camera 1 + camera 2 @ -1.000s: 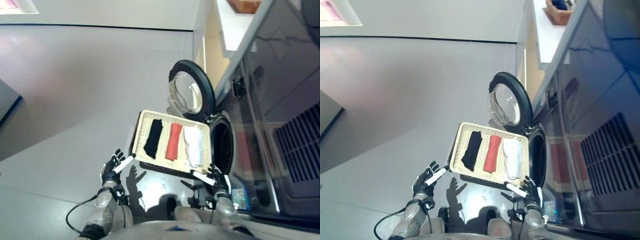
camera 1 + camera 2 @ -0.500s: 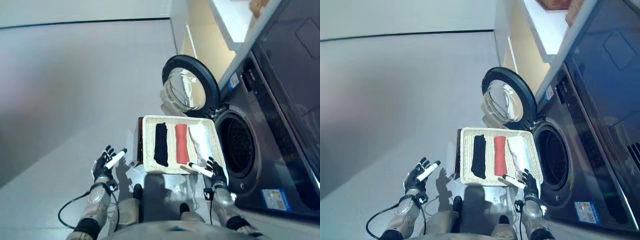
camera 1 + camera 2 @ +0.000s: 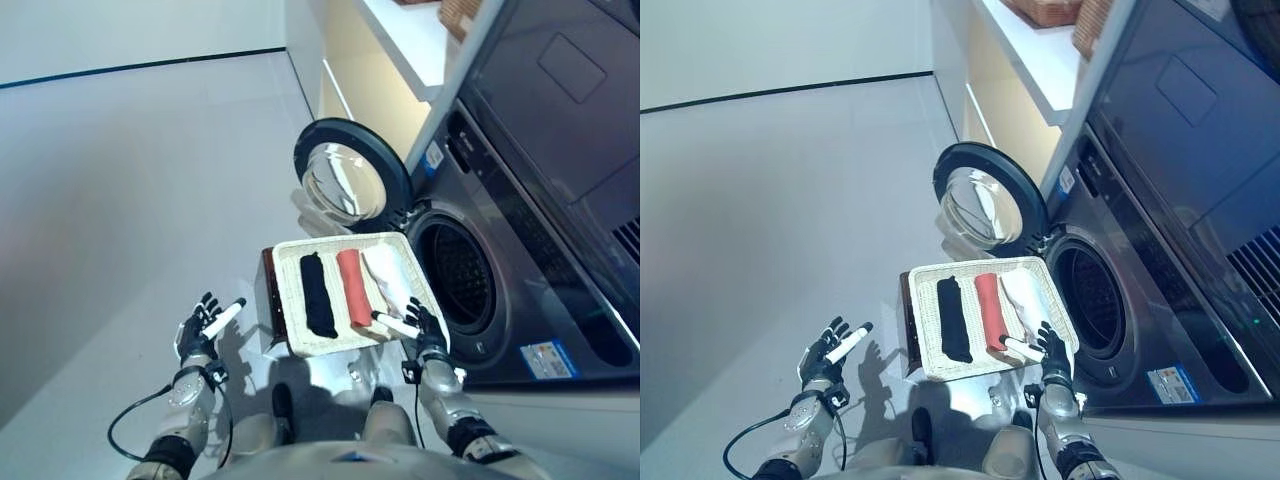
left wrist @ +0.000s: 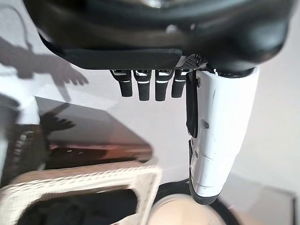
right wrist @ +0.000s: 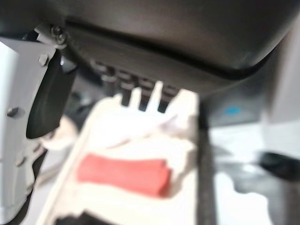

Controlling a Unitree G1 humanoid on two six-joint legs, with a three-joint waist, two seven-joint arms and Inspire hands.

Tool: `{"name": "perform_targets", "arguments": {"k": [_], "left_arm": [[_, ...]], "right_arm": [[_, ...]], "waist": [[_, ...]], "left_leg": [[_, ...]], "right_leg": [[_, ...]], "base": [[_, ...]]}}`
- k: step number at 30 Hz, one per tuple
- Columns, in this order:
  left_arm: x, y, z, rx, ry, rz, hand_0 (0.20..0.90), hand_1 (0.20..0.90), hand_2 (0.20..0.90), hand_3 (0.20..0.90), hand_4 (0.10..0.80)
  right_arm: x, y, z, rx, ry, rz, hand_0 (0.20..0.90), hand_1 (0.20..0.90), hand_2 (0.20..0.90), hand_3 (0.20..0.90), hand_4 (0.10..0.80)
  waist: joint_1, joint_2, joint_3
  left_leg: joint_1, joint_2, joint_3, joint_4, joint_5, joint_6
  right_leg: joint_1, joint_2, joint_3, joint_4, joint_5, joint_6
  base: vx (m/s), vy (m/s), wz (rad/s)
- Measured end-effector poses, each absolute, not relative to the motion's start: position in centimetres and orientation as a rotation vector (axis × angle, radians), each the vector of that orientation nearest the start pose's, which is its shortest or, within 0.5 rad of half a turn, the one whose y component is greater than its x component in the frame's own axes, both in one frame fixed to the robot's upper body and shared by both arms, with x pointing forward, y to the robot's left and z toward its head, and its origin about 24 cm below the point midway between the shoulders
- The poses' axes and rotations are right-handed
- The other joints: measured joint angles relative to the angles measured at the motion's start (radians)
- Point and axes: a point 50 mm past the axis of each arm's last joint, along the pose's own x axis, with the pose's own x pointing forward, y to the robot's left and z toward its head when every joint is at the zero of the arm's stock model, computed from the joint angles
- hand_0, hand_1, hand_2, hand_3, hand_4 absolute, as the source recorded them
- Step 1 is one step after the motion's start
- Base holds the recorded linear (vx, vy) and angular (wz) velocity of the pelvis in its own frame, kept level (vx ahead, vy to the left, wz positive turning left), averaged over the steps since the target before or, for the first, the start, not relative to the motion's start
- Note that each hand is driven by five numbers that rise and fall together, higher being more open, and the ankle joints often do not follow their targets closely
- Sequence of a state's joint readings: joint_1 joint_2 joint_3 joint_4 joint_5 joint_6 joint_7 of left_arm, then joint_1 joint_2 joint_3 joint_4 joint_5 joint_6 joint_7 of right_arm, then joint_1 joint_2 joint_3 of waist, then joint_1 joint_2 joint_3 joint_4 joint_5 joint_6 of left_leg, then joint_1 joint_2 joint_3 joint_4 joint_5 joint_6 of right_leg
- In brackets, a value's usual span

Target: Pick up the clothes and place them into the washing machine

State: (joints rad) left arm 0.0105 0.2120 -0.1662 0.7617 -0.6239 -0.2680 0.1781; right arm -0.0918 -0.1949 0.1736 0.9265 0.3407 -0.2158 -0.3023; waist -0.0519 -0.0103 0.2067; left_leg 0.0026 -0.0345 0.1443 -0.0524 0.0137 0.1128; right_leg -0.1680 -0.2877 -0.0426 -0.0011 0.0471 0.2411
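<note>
A shallow wicker basket [image 3: 288, 318] rests on a low dark brown box [image 3: 266, 290] beside the washing machine [image 3: 520, 270]. In it lie a black cloth [image 3: 318, 294], a red cloth [image 3: 353, 288] and a white cloth [image 3: 387, 278], side by side. The machine's round door [image 3: 345, 182] stands open and the drum [image 3: 450, 274] shows dark. My right hand [image 3: 427, 326] is open at the basket's near right corner, by the white cloth. My left hand [image 3: 201, 328] is open and empty over the floor, left of the box.
A white counter [image 3: 420, 45] with a wicker basket [image 3: 1045, 10] on it runs behind the machine. Grey floor [image 3: 130, 180] stretches to the left and far side.
The camera has swung, so the whole scene has shifted. Both hands stay open, the right by the basket's near right corner and the left off to its left.
</note>
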Motion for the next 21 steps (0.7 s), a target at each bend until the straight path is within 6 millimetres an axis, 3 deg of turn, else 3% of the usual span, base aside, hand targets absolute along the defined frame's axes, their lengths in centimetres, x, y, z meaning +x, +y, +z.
{"name": "perform_targets", "arguments": {"k": [1, 3, 5, 6, 8, 11, 14, 16, 18, 21], "left_arm": [[18.7, 20.9, -9.9, -0.256, 0.538, 0.377, 0.9, 0.9, 0.9, 0.9, 0.8], [18.7, 20.4, -9.9, -0.27, 0.533, 0.361, 0.9, 0.9, 0.9, 0.9, 0.8], [18.3, 20.3, -9.9, -0.274, 0.53, 0.35, 0.9, 0.9, 0.9, 0.9, 0.8], [17.9, 20.3, -10.2, -0.275, 0.547, 0.352, 0.9, 0.9, 0.9, 0.9, 0.8], [17.3, 18.9, -10.5, -0.318, 0.562, 0.347, 0.9, 0.9, 0.9, 0.9, 0.8], [17.5, 17.7, -10.6, -0.348, 0.564, 0.333, 0.9, 0.9, 0.9, 0.9, 0.8], [19.4, 16.7, -9.6, -0.348, 0.518, 0.269, 0.9, 0.9, 0.9, 0.9, 0.8], [20.7, 15.8, -8.9, -0.346, 0.487, 0.222, 0.9, 0.9, 0.9, 0.9, 0.8], [21.5, 15.5, -8.4, -0.344, 0.465, 0.2, 0.9, 0.9, 0.9, 0.9, 0.8], [21.3, 16.0, -8.4, -0.329, 0.469, 0.216, 0.9, 0.9, 0.9, 0.9, 0.8]], "right_arm": [[19.1, -20.9, -11.0, -0.057, 0.646, -0.366, 0.9, 0.9, 0.9, 0.9, 0.8], [17.8, -21.2, -11.5, -0.058, 0.676, -0.382, 0.9, 0.9, 0.9, 0.9, 0.8], [16.0, -21.2, -12.3, -0.059, 0.723, -0.389, 0.9, 0.9, 0.9, 0.9, 0.8], [15.7, -21.5, -12.4, -0.064, 0.733, -0.395, 0.9, 0.9, 0.9, 0.9, 0.8], [16.4, -23.3, -11.7, -0.116, 0.699, -0.408, 0.9, 0.9, 0.9, 0.9, 0.8], [18.0, -25.1, -10.4, -0.175, 0.646, -0.406, 0.9, 0.9, 0.9, 0.9, 0.8], [18.2, -24.4, -10.4, -0.191, 0.641, -0.379, 0.9, 0.9, 0.9, 0.9, 0.8], [18.6, -25.2, -9.9, -0.186, 0.617, -0.423, 0.9, 0.9, 0.9, 0.9, 0.8], [19.6, -25.8, -9.1, -0.212, 0.579, -0.453, 0.9, 0.9, 0.9, 0.9, 0.8], [21.7, -25.7, -7.8, -0.249, 0.513, -0.445, 0.9, 0.9, 0.9, 0.9, 0.8]], "waist": [[-0.015, 0.0, 0.0], [-0.032, -0.01, 0.0], [-0.042, -0.049, -0.017], [-0.041, -0.057, -0.02], [-0.033, 0.007, 0.002], [-0.042, 0.048, 0.012], [-0.039, 0.06, 0.03], [-0.047, 0.072, 0.052], [-0.058, 0.082, 0.075], [-0.056, 0.084, 0.084]], "left_leg": [[0.012, 0.0, -0.01, -0.007, -0.002, -0.008], [0.041, -0.003, -0.038, -0.027, 0.004, -0.032], [0.044, -0.01, -0.078, -0.032, -0.004, -0.077], [0.046, -0.007, -0.098, -0.026, -0.007, -0.103], [0.035, 0.069, -0.112, -0.027, -0.004, -0.145], [-0.016, 0.125, -0.159, -0.003, -0.006, -0.18], [-0.09, 0.144, -0.209, 0.013, 0.001, -0.194], [-0.129, 0.145, -0.226, 0.013, 0.018, -0.195], [-0.143, 0.147, -0.174, 0.01, 0.024, -0.184], [-0.15, 0.135, -0.155, -0.01, 0.032, -0.175]], "right_leg": [[0.001, -0.002, 0.003, -0.075, 0.054, 0.015], [-0.016, -0.008, 0.003, -0.081, 0.109, 0.006], [-0.013, -0.008, 0.005, -0.049, 0.099, 0.001], [-0.018, -0.001, 0.018, -0.033, 0.154, -0.048], [-0.014, 0.074, -0.006, -0.04, 0.148, -0.083], [-0.018, 0.123, -0.061, -0.061, 0.149, -0.118], [-0.048, 0.135, -0.113, -0.055, 0.141, -0.13], [-0.051, 0.125, -0.163, -0.057, 0.138, -0.134], [-0.056, 0.11, -0.179, -0.051, 0.131, -0.13], [-0.087, 0.095, -0.162, -0.034, 0.126, -0.123]], "base": [[0.273, -0.103, 0.27], [0.201, -0.116, 0.49], [0.126, -0.122, 0.74], [0.056, -0.136, 0.58], [0.03, -0.172, 0.17], [-0.036, -0.182, 0.24], [0.01, -0.152, 0.62], [-0.019, -0.047, 0.71], [0.013, 0.0, 0.42], [0.004, 0.004, -0.03]]}}
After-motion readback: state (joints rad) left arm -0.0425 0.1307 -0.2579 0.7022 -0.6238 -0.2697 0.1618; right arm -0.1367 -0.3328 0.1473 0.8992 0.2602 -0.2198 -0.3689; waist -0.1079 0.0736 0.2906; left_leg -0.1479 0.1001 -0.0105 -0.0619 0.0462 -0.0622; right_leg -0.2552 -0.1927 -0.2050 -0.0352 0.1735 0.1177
